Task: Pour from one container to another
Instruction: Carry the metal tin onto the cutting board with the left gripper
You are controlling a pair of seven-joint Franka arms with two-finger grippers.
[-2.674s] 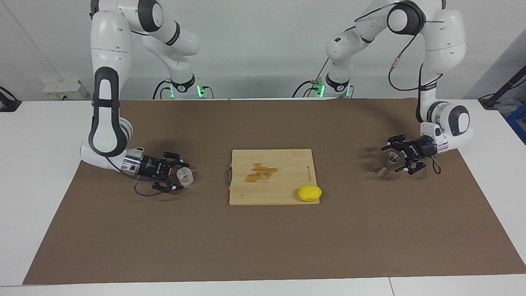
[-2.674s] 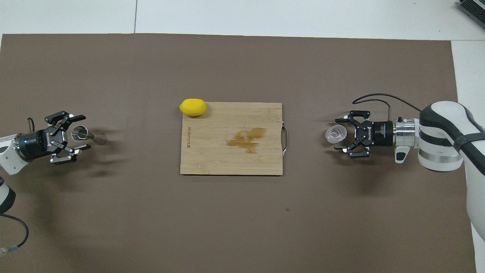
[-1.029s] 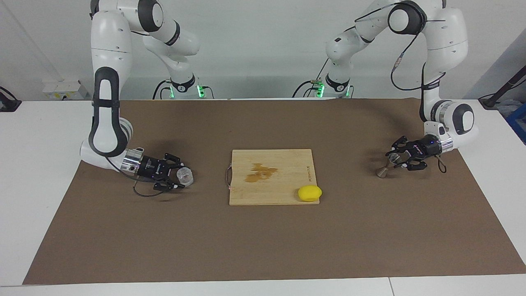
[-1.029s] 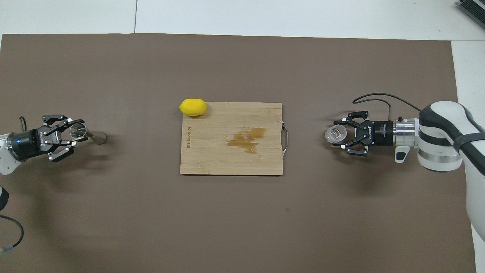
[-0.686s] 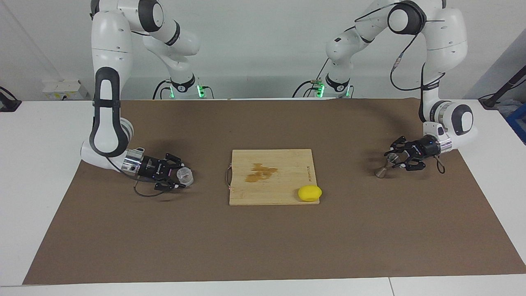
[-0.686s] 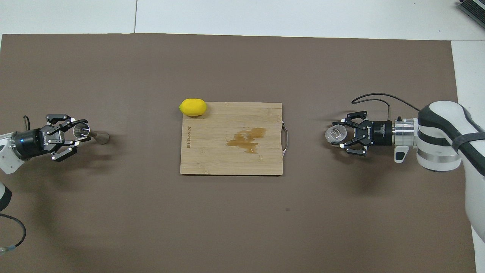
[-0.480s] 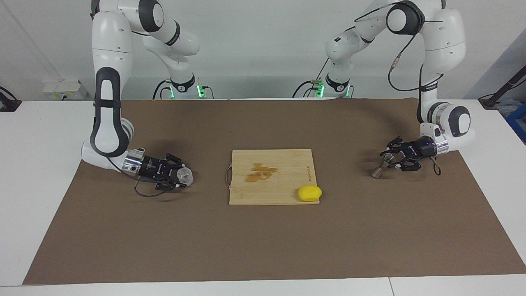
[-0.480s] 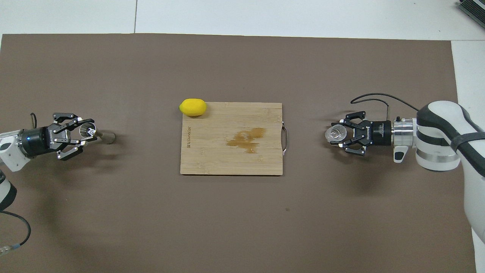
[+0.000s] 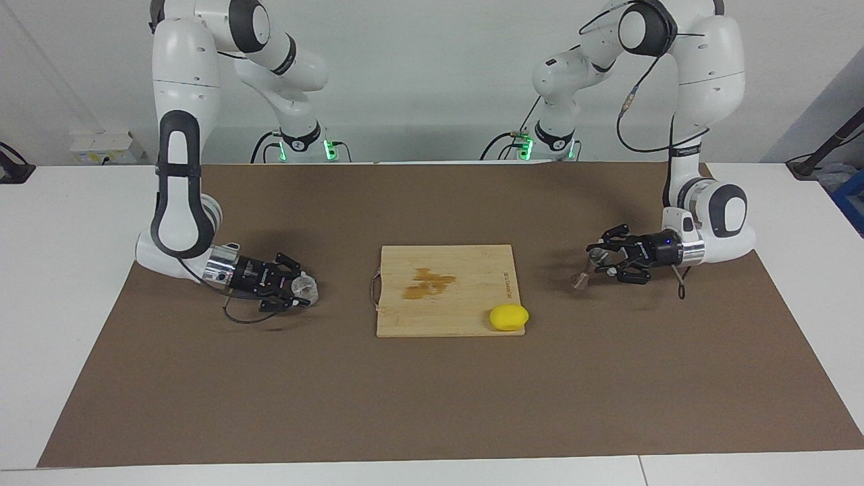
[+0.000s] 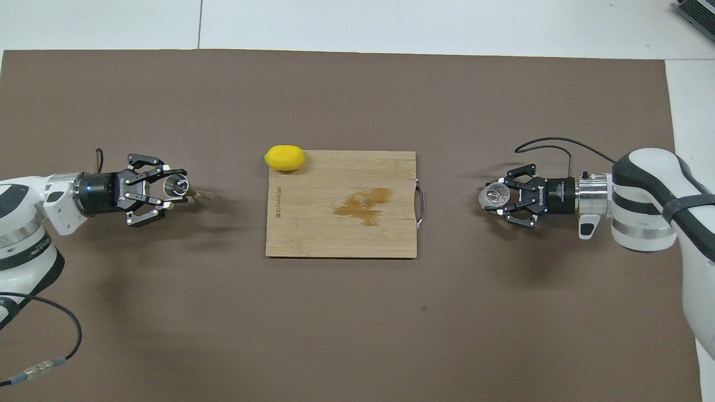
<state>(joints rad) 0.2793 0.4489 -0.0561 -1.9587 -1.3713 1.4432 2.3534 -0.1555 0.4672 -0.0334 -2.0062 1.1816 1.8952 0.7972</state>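
Steel, grey and hourglass-shaped, the small jigger [image 9: 586, 270] is sitting clamped in the left gripper [image 9: 603, 260], well above the brown mat [image 9: 432, 398] toward the left arm's end of the table. At the right arm's end, the right gripper [image 9: 302, 289] is squeezing the short clear glass cup [image 9: 307, 288] low over the mat. Between them are lying a bamboo cutting board [image 9: 445, 310] and a yellow lemon [image 9: 508, 316].

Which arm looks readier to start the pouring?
The left arm, probably: its gripper is shut on the jigger. The right gripper holds the glass cup, which receives.
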